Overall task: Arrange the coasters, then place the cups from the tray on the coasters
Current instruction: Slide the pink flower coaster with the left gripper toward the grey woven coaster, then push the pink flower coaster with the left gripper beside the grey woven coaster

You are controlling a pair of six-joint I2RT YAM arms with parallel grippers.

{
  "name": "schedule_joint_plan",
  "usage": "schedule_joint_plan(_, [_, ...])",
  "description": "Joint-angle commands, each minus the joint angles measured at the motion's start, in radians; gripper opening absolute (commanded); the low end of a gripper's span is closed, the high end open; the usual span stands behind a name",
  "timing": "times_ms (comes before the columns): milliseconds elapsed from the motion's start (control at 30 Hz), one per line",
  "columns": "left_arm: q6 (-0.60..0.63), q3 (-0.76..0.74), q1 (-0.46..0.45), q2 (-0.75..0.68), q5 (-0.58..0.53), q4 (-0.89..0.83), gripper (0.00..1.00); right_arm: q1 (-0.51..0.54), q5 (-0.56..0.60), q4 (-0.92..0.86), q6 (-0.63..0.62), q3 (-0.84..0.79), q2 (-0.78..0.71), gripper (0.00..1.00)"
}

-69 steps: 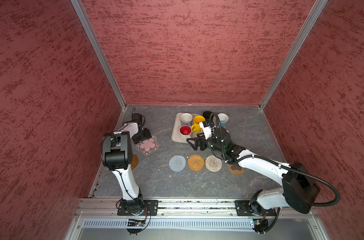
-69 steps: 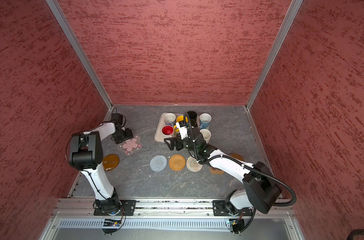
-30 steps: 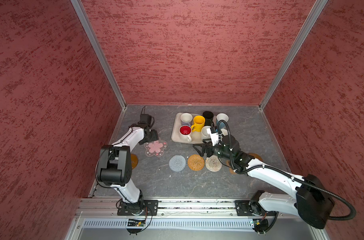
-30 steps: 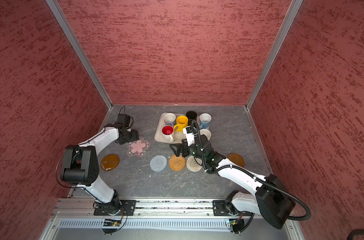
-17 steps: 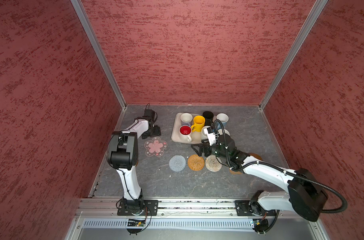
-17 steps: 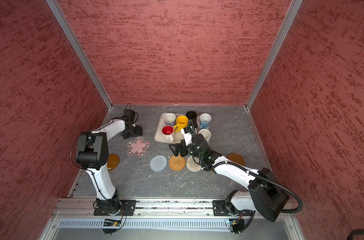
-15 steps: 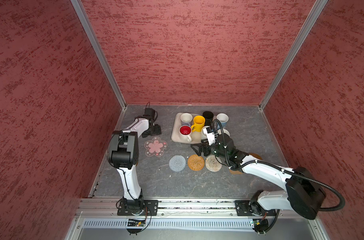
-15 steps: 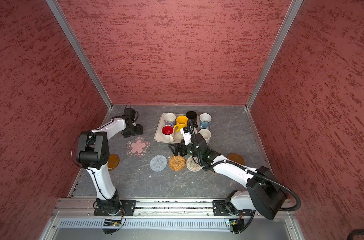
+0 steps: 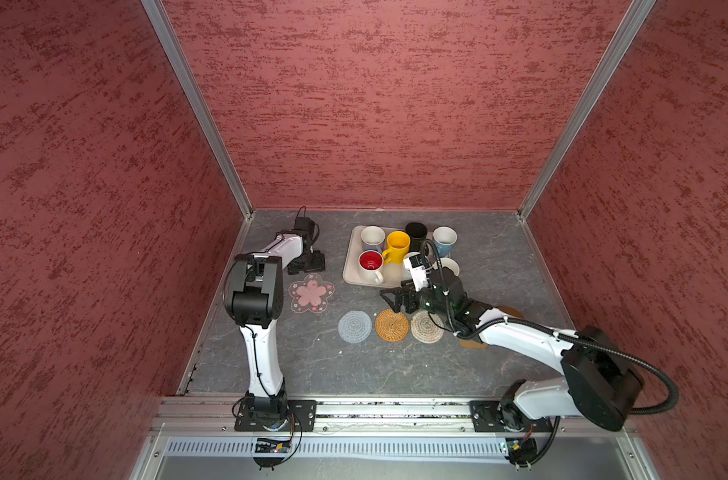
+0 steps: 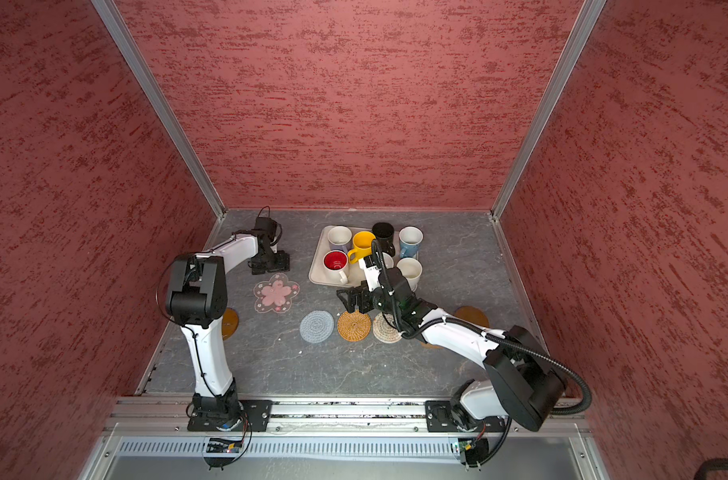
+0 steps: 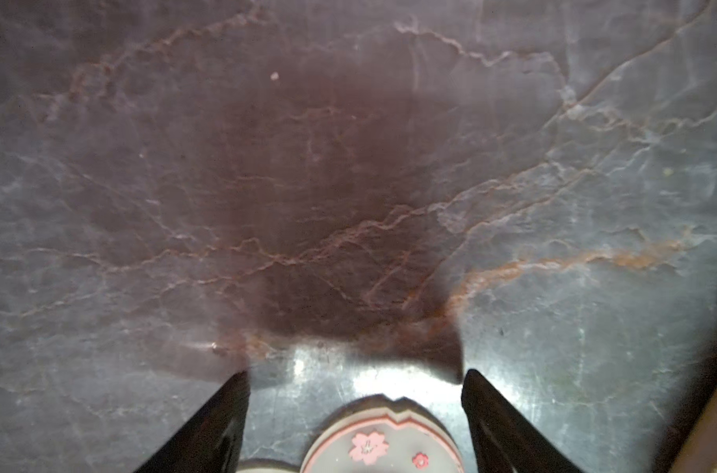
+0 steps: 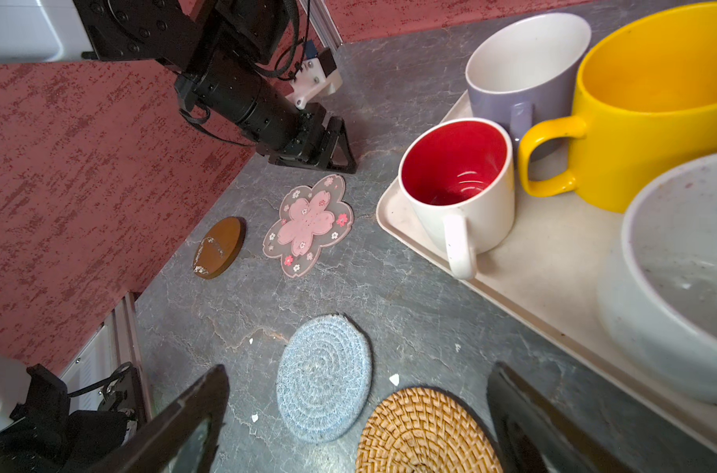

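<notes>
the left gripper (image 9: 308,263) stands low over the grey veined tabletop (image 9: 312,365), just beyond the far petal of the translucent pink flower-shaped coaster (image 9: 311,292). in the left wrist view its black fingers (image 11: 209,426) are spread apart and grip nothing; only the flower's edge shows between them.

the right gripper (image 9: 395,298) hovers between the pale beige rectangular tray (image 9: 347,270) and a row of three woven coasters, jaws wide apart and empty, over the far side of the orange-tan woven round (image 9: 392,325). the grey-blue woven round (image 9: 355,326) lies to its left and the beige woven round (image 9: 425,326) to its right, all three close together.

a brown wooden disc (image 10: 230,323) lies near the table's left edge, partly behind the left arm (image 10: 196,291). a second brown wooden disc (image 10: 472,316) lies right of the row. a brown coaster (image 9: 472,344) is mostly hidden under the right arm (image 9: 520,336), its shape unclear. every coaster lies bare.

upright on the tray stand the white mug with a red inside (image 9: 370,262), the yellow mug (image 9: 397,245), a lavender mug with a white inside (image 9: 372,236), the black mug (image 9: 415,232) and a speckled cream mug (image 12: 676,295) close by the right gripper. the light blue mug (image 9: 444,239) and a cream mug (image 10: 409,269) stand at the tray's right end, where the rim is hidden, so i cannot tell whether they are on it.
</notes>
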Motion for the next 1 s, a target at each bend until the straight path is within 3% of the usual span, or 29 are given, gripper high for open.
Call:
schedule_joint_plan(0, [0.025, 0.006, -0.021, 0.006, -0.01, -0.01, 0.81, -0.003, 0.012, 0.034, -0.02, 0.032, 0.008, 0.99])
schedule_joint_plan(633, [-0.008, -0.152, -0.091, -0.06, -0.053, 0.026, 0.7, -0.003, 0.003, 0.026, 0.007, -0.004, -0.053, 0.99])
schedule_joint_plan(967, [-0.047, -0.258, -0.109, -0.135, -0.062, 0.03, 0.7, -0.003, 0.007, 0.019, 0.032, -0.052, -0.129, 0.99])
